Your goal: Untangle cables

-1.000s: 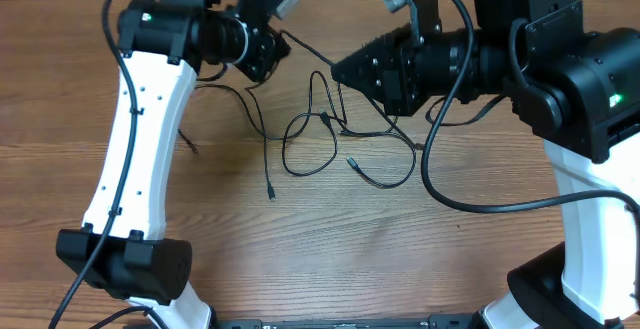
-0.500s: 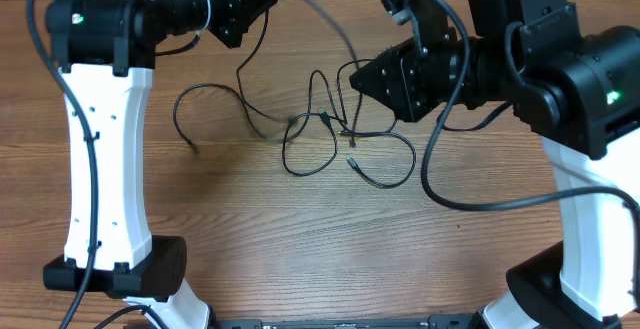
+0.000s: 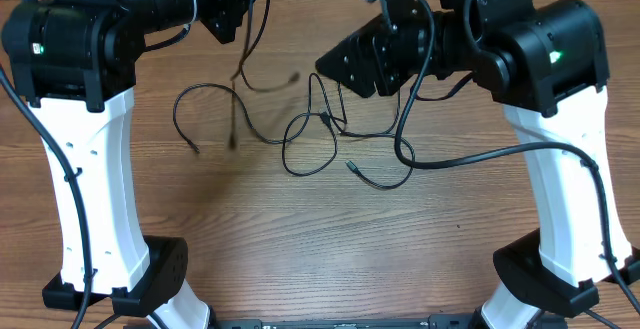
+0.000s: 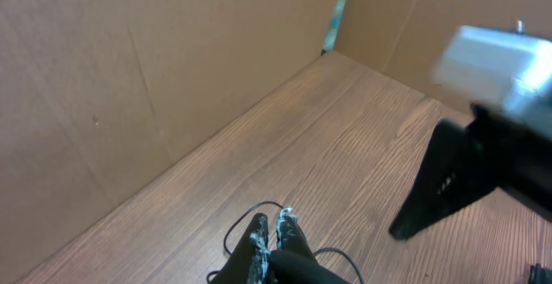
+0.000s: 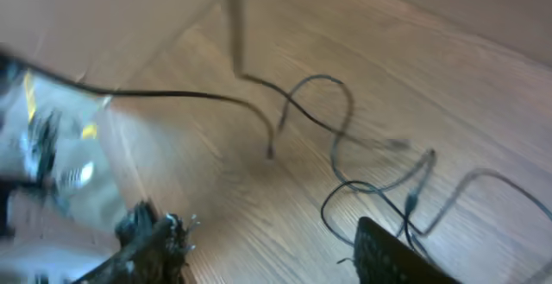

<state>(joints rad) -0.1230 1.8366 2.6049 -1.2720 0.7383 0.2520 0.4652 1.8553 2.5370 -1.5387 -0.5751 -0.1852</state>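
Observation:
The cables lie as a loose tangle of thin black loops at the table's middle. One strand rises off the wood, blurred, up to my left gripper at the back left. In the left wrist view that gripper is shut, with a cable loop on the table behind it. My right gripper hovers at the tangle's upper edge. In the right wrist view it stands open with nothing between its fingers, above the cable loops.
A loose cable end rests on the wood to the left of the tangle. Cardboard walls close off the back of the table. Thicker black arm cables hang by the right arm.
My right gripper has opened and let go of the tangle. The left arm has swung back and left, lifting one strand out of the tangle.

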